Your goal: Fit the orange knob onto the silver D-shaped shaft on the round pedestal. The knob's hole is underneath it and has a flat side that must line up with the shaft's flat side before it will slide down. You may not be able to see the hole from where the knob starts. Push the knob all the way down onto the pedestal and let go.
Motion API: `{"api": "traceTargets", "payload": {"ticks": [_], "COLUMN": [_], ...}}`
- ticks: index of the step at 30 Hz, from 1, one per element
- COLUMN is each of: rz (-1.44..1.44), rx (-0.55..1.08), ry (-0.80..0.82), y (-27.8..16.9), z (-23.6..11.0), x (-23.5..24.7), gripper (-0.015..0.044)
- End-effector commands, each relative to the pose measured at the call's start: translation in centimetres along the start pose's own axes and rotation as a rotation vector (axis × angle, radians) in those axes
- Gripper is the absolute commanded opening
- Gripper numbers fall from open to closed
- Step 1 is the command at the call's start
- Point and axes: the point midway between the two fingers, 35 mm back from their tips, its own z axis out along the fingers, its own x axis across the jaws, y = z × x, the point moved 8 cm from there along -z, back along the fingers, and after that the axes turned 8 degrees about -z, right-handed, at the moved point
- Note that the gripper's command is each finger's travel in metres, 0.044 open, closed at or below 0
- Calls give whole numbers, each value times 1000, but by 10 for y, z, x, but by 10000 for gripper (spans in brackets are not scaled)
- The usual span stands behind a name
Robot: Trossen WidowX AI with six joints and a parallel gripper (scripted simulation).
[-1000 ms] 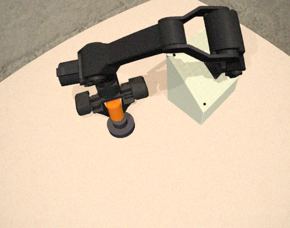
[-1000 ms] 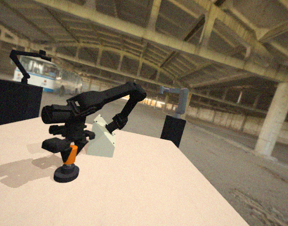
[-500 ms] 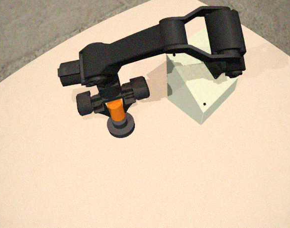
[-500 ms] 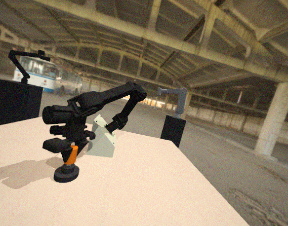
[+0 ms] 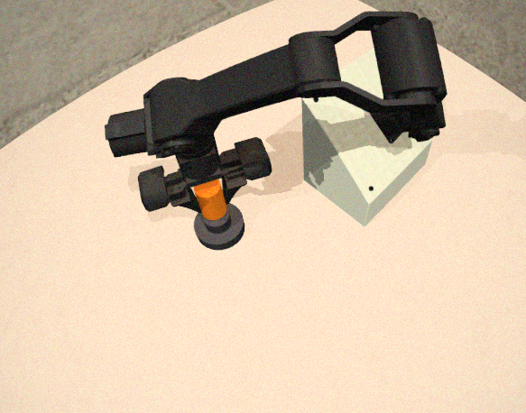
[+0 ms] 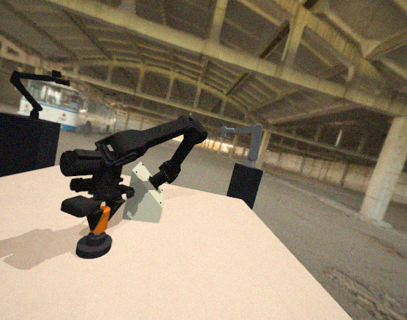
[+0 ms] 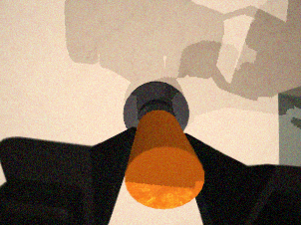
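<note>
My gripper (image 5: 207,189) (image 6: 100,211) (image 7: 158,134) is shut on the orange knob (image 5: 210,203) (image 6: 102,220) (image 7: 161,152), a tall orange cylinder held upright. The knob stands directly over the dark round pedestal (image 5: 228,234) (image 6: 93,248) (image 7: 131,110), its lower end at the pedestal's raised hub. The silver shaft is hidden under the knob. I cannot tell whether the knob's base touches the pedestal's wide disc; a dark collar (image 5: 217,224) (image 6: 95,237) shows between them.
A pale green wedge-shaped block (image 5: 362,180) (image 6: 145,202) bearing the arm's base stands right of the pedestal. The table's far edge (image 5: 123,77) runs behind the arm. Dark stands with other arms (image 6: 23,143) (image 6: 244,185) stand off the table.
</note>
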Motion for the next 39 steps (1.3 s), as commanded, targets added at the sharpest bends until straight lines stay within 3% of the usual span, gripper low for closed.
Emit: {"api": "traceTargets", "payload": {"ticks": [1,39], "rz": [4,-3], "rx": [1,1], "ry": [1,1], "y": [0,0], "z": [0,7], "x": [0,1], "gripper": [0,0]}}
